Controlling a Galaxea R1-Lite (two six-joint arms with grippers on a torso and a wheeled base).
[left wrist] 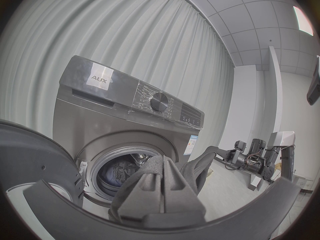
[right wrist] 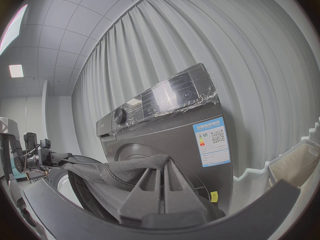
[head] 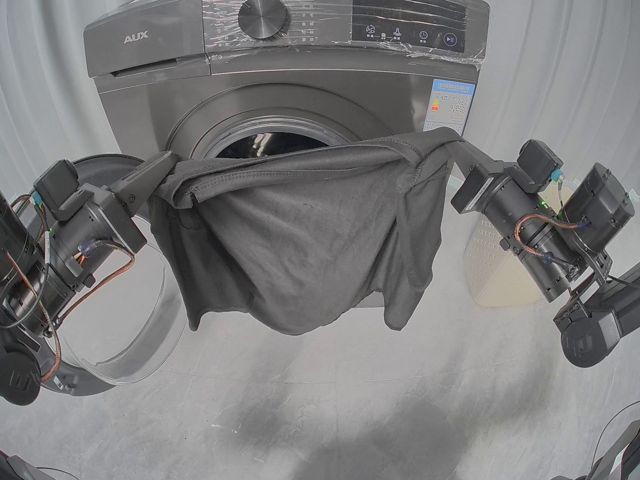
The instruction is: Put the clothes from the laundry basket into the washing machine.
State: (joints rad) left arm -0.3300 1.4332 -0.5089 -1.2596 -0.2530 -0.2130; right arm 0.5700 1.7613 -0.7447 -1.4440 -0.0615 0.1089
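Note:
A dark grey T-shirt (head: 300,235) hangs spread out in front of the washing machine (head: 287,68), covering the lower part of its round opening (head: 267,143). My left gripper (head: 168,163) is shut on the shirt's left end, and my right gripper (head: 452,143) is shut on its right end. The left wrist view shows the closed fingers (left wrist: 151,187) pinching grey cloth (left wrist: 193,170), with clothes lying inside the drum (left wrist: 118,174). The right wrist view shows the fingers (right wrist: 176,187) clamped on the shirt (right wrist: 110,174), which stretches across to the other arm.
The machine's door (head: 113,341) stands swung open at the left, below my left arm. A cream perforated laundry basket (head: 497,268) sits on the floor at the right of the machine, behind my right arm. Grey floor lies in front.

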